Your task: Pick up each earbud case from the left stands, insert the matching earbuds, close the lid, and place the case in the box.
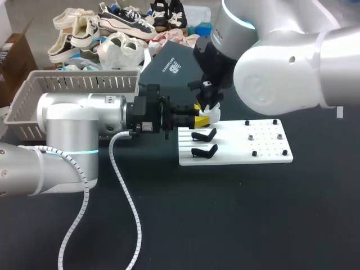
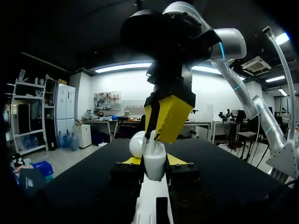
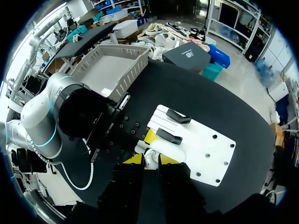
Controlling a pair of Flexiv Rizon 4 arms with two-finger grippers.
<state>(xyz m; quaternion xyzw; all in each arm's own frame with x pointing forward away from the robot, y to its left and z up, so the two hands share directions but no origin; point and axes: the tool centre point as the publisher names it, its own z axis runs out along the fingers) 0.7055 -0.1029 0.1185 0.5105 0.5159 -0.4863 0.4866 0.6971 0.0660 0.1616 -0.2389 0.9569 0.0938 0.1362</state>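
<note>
A white earbud case (image 1: pixel 213 116) with its lid (image 2: pixel 137 143) open sits between the yellow tips of my left gripper (image 1: pixel 200 120), which is shut on it just above the white board's (image 1: pixel 259 147) left end. My right gripper (image 1: pixel 208 108) points straight down onto the case, fingers close together on a small white earbud (image 2: pixel 152 141) at the case's mouth. In the left wrist view the case (image 2: pixel 154 166) fills the left gripper (image 2: pixel 154 162), with the right gripper (image 2: pixel 159 136) on top. The right wrist view shows the right gripper (image 3: pixel 150 161) over the case (image 3: pixel 141 148).
Two black stands (image 1: pixel 203 135) (image 1: pixel 204 151) stand bare on the board's left part; small pegs dot its right part (image 1: pixel 264 138). A grey slatted basket (image 1: pixel 79 84) sits at the back left, a dark box (image 1: pixel 171 64) behind the grippers. A white cable (image 1: pixel 126 191) trails over the mat.
</note>
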